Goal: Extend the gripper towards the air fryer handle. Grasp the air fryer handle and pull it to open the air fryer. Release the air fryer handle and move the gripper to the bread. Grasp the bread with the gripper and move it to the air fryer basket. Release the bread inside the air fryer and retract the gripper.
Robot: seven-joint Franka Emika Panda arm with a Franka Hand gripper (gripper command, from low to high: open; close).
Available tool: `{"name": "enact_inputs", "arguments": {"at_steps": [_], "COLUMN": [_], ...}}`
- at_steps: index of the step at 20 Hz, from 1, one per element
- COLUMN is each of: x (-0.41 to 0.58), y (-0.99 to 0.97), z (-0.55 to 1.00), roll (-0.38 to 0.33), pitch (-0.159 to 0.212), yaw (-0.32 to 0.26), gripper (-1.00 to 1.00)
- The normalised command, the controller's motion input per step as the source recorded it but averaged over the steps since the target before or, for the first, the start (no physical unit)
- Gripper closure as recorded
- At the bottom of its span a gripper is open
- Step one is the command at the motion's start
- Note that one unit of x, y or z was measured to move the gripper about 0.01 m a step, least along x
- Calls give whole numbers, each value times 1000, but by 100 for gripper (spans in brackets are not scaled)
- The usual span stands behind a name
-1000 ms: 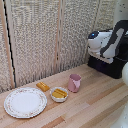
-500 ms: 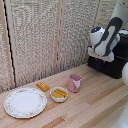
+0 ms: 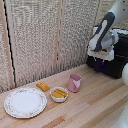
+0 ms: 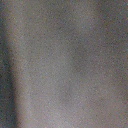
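Note:
In the exterior view, the glossy black air fryer (image 3: 117,64) stands at the right end of the table. My gripper (image 3: 98,61) hangs at its front with the white block (image 3: 100,52) above the dark fingertips. The air fryer handle is hidden behind the gripper, and the finger gap cannot be made out. No opening of the air fryer basket shows. The bread (image 3: 43,86), a small golden-brown piece, lies on the wood far to the exterior view's left of the gripper. The wrist view is only a blurred grey surface.
A pink cup (image 3: 74,82) stands between the bread and the air fryer. Beside it is a small white bowl (image 3: 59,94) with a yellow food piece. A patterned plate (image 3: 25,102) lies at the front left. Slatted panels (image 3: 45,35) close off the back.
The arm has shifted a little toward the exterior view's left and stands more upright, with the gripper staying at the air fryer's front. The tabletop items have not moved.

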Motion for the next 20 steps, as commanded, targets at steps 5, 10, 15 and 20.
{"name": "enact_inputs", "arguments": {"at_steps": [5, 10, 15, 20], "x": [-2, 0, 0, -4], "y": [876, 898, 903, 922], "z": [-102, -135, -137, -137], "roll": [16, 2, 6, 1], "pitch": [-58, -95, -71, -68], "yaw": [-97, -97, -89, -80], "gripper": [100, 100, 100, 100]}}
